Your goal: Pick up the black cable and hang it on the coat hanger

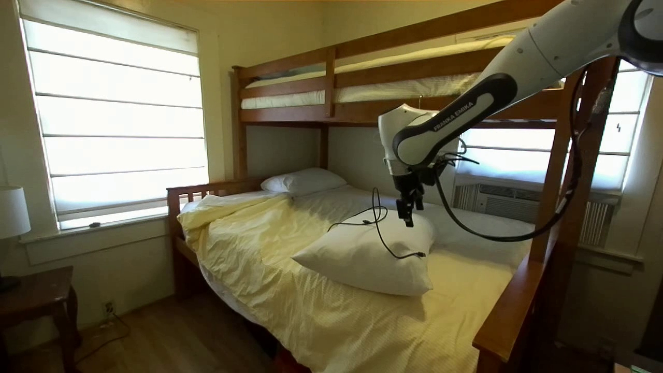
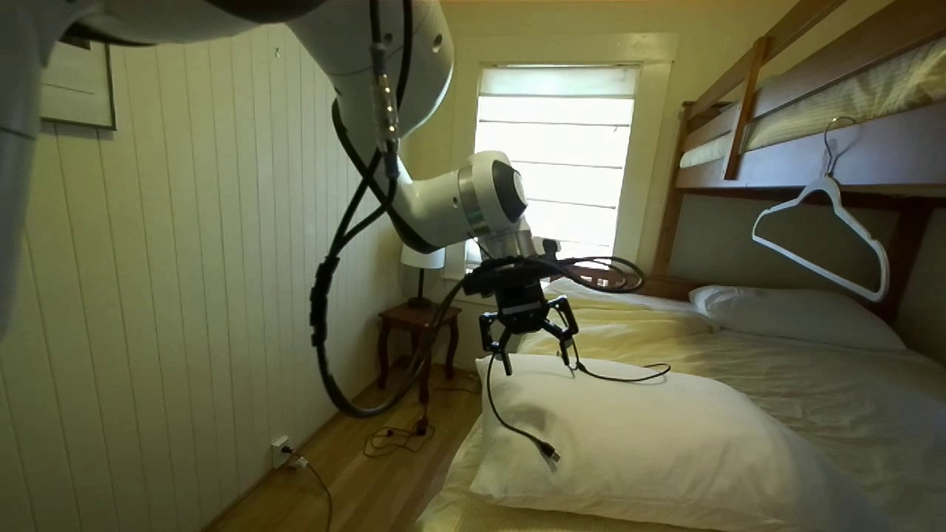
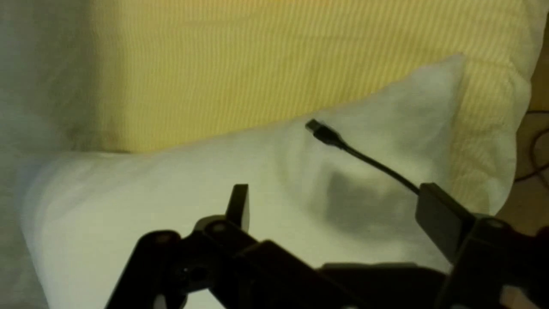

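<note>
Fingers (image 3: 442, 219) are spread wide, nothing held; the black cable (image 3: 379, 166), resting on the pillow (image 3: 279, 189) below them, should be centred between both before closing.

My gripper (image 2: 538, 365) stood wide, clear air between its jaws, and there, the pillow (image 2: 665, 443) barred the way down! I had room over the bed (image 2: 828, 377) to the hanger (image 2: 829, 185), the upper bunk (image 2: 783, 162) just behind its top.
</note>
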